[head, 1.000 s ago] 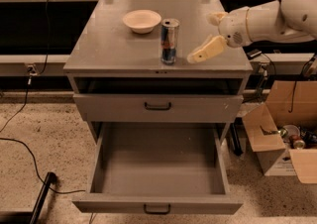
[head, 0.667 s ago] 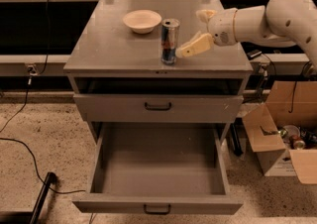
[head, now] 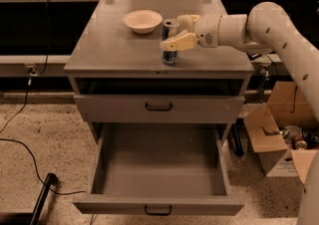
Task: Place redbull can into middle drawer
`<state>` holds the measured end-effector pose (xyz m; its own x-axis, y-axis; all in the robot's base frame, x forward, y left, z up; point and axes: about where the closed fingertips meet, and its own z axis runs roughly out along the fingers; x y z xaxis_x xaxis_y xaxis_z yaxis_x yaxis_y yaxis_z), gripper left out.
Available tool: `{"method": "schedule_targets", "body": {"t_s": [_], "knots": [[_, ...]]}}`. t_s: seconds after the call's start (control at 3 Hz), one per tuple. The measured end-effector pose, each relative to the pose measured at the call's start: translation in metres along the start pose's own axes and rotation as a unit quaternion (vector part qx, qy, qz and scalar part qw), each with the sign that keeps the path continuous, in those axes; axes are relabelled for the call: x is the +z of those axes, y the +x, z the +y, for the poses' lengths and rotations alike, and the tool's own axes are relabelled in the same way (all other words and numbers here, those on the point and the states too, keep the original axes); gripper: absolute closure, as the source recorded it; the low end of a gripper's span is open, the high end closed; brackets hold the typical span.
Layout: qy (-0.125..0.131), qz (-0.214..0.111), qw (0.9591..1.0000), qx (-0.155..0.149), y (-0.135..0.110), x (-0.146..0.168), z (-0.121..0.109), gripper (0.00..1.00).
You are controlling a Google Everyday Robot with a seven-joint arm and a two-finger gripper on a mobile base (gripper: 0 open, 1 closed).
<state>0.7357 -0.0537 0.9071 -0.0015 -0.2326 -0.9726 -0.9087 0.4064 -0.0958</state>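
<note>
The redbull can (head: pixel 169 56) stood upright on the desk (head: pixel 109 50), close to the front edge of the top and a little right of its middle. Its silver top faced up, and its base rested flat on the grey surface.

The end effector (head: pixel 172 33) was at the can, reaching in from the can's right. Its cream fingers (head: pixel 180 43) were spread apart with the can between them. The nearer finger crossed in front of the can's middle, with its tip just past the can's left side. The farther finger lay behind the can, up by the rim on the right. Whether either finger actually pressed on the metal could not be told. The white arm (head: pixel 279 30) ran off to the can's right and curved down along the edge of the view.

Behind the can and to its left, apart from it, a round cream bowl (head: pixel 143 21) sat on the same desk top.

Below the can, under the desk top, was a dark open slot. Under that was a closed grey drawer front (head: pixel 199 108) with a small black bar handle (head: pixel 158 106).

Lower again, and nearer the camera than the can, the middle drawer (head: pixel 159 164) was pulled well out. Its plain grey inside was in full view, with its own black handle on the flat front.

On the speckled floor, low to the can's right, stood an open cardboard box (head: pixel 269 142). Low to the can's left, a black cable (head: pixel 30 154) trailed across the floor.
</note>
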Motion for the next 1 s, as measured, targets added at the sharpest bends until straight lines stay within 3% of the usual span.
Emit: {"method": "schedule_targets", "body": {"t_s": [0.33, 0.67, 1.0], "knots": [[-0.039, -0.016, 0.9988, 0.023, -0.004, 0.010, 0.017, 0.41], [-0.076, -0.022, 0.9966, 0.024, -0.010, -0.002, 0.041, 0.65], [-0.105, -0.037, 0.9937, 0.017, -0.020, -0.036, 0.060, 0.88]]}}
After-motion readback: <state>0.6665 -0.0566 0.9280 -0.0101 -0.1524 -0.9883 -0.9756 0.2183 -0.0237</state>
